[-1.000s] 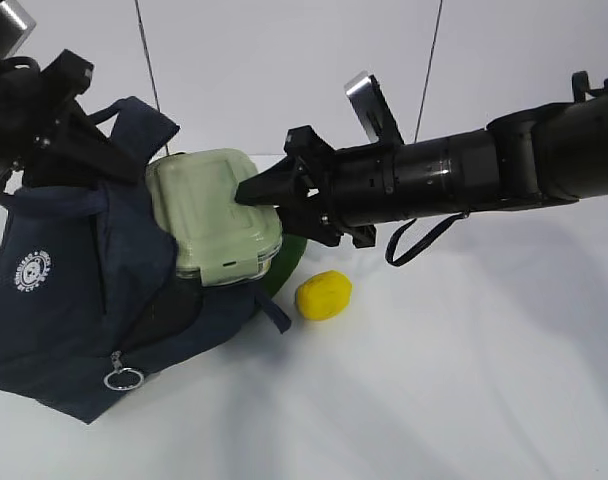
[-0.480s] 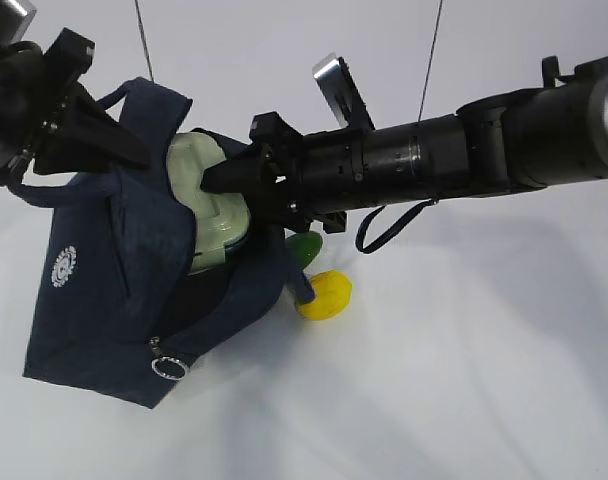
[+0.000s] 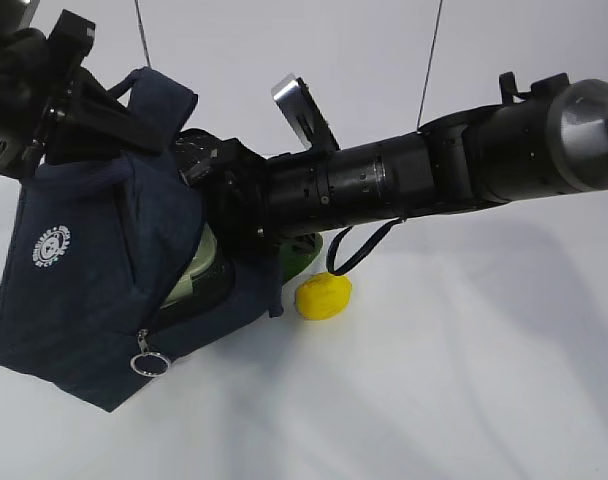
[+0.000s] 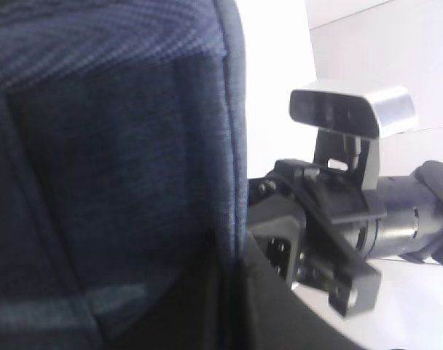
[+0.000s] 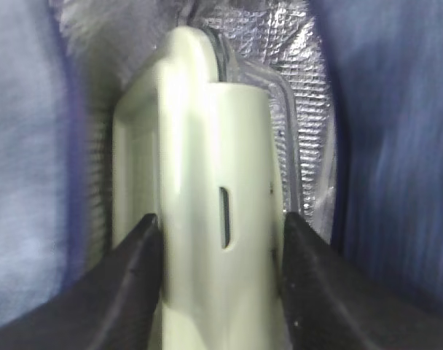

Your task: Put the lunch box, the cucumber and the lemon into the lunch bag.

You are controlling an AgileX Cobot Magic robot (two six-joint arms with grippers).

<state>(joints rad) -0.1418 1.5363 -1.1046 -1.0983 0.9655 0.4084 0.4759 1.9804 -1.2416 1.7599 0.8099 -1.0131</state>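
bag [image 3: 94,260] hanging tilted, mouth turned toward the right gripper [image 5: 220,281], upper edge taken up by the left gripper [image 3: 79,110]; left jaws' state not readable in any view, cannot tell whether clamped on fabric or hooked through a handle. bag lifted clear of the table [image 3: 464,380] on its upper side, lower corner low near the surface.

right arm [image 3: 424,180] reaching across the middle, its front end buried in the bag's mouth. right gripper pinching the box [image 5: 207,189] across its narrow width, one finger on each side, lid edge facing the wrist camera. box lying straight ahead of the right gripper, long axis running away from it, into the foil lining [image 5: 302,109]. foil visible beyond and to both sides of the box, so judged well inside the opening but not yet resting on the bottom. pale green edge of the box also showing low in the bag's mouth in the exterior view.

cucumber [image 3: 302,255] mostly hidden below the right arm, just beside the bag's lower lip, only one green end showing. lemon [image 3: 324,297] on the table, below and slightly behind the right gripper, apart from the bag, near the cucumber. both outside the bag. right arm the nearer to both.

next move judged: push on along the box's long axis, then release.
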